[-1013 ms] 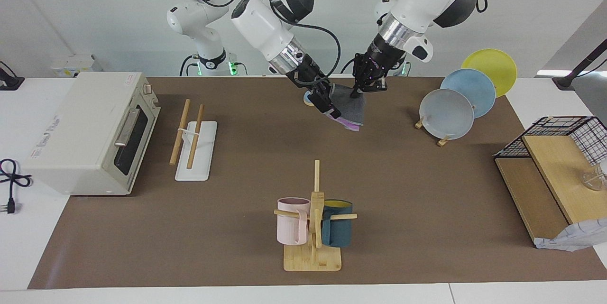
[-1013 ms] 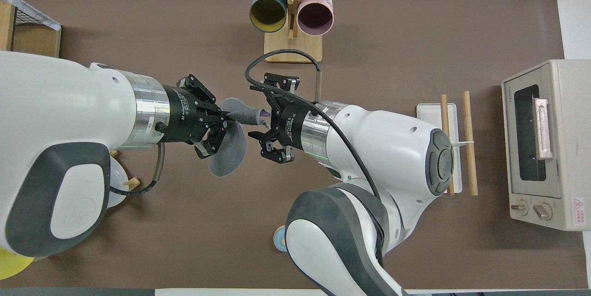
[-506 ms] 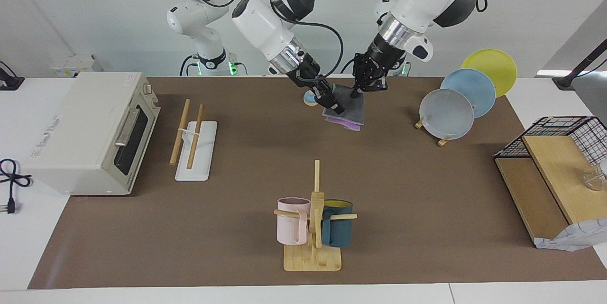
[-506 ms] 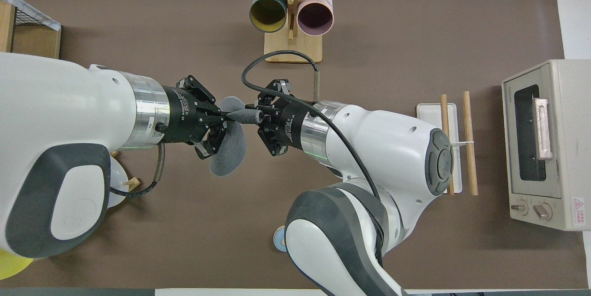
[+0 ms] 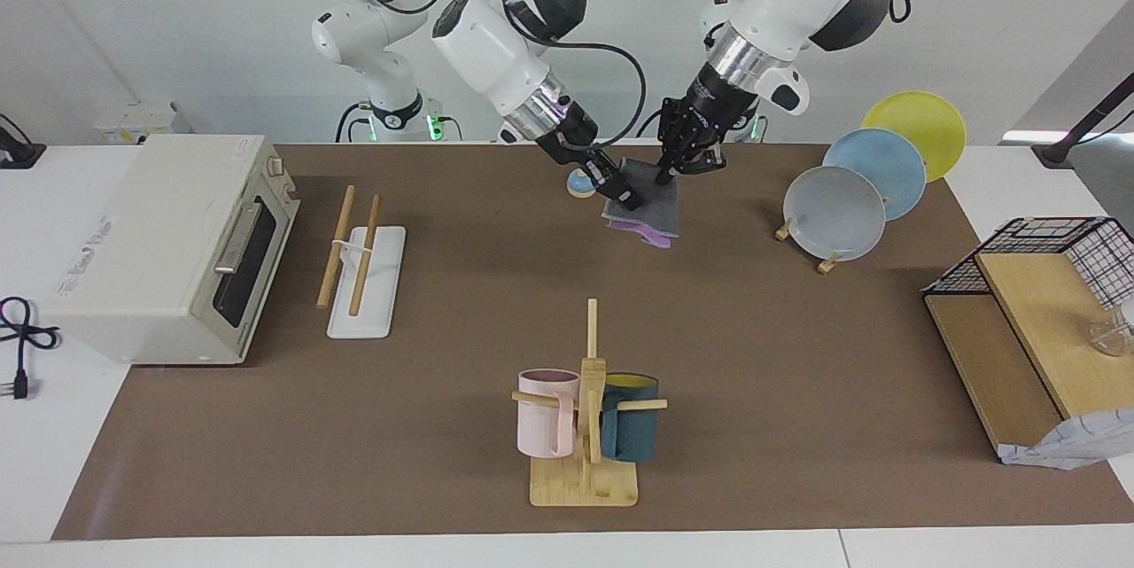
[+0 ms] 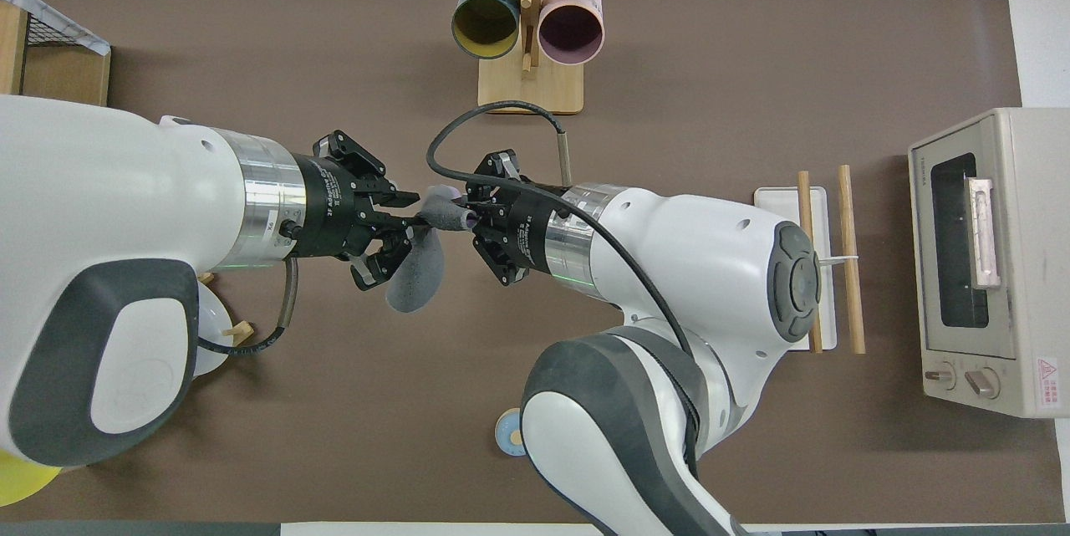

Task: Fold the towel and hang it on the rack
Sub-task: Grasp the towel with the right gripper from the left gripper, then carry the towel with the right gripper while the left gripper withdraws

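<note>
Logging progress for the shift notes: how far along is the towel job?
Done: the towel looks folded, grey outside, purple at its lower edge. In hand: it hangs off the table between both arms; the right end effector is shut on one edge, the left end effector is at the other. Left: the rack is bare.

A toaster oven (image 5: 168, 249); a mug tree (image 5: 585, 426) (pink and teal mugs); three plates (image 5: 873, 187) on a stand.
</note>
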Available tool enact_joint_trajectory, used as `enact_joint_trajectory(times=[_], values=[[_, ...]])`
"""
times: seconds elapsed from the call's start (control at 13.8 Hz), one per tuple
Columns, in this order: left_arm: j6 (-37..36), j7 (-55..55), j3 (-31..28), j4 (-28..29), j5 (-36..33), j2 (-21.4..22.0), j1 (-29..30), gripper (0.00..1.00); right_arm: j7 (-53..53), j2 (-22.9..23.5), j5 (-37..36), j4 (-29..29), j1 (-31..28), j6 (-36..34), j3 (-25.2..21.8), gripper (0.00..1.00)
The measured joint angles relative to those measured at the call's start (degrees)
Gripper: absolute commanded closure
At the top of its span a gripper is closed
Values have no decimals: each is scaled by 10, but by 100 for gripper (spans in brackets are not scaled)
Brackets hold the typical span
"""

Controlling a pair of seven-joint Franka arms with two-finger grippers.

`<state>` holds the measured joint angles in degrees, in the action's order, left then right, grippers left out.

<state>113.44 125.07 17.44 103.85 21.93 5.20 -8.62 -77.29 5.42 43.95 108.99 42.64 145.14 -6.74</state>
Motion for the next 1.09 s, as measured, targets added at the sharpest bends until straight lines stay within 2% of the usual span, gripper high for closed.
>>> enact_joint_trajectory(times=[0.36, 0.72, 0.94, 1.09], values=[[4, -152, -8, 3, -6, 0, 29, 0, 214, -5, -215, -10, -77, -179, -4, 100], [4, -417, -12, 13, -6, 0, 97, 0, 389, -21, -251, -10, -202, -321, -8, 100], [-24, -644, -16, 16, -10, 1, 148, 0, 496, -37, -252, -8, -305, -399, -10, 100], [-44, -763, -18, 16, -38, 1, 172, 0, 561, -45, -255, -4, -357, -432, -10, 100]])
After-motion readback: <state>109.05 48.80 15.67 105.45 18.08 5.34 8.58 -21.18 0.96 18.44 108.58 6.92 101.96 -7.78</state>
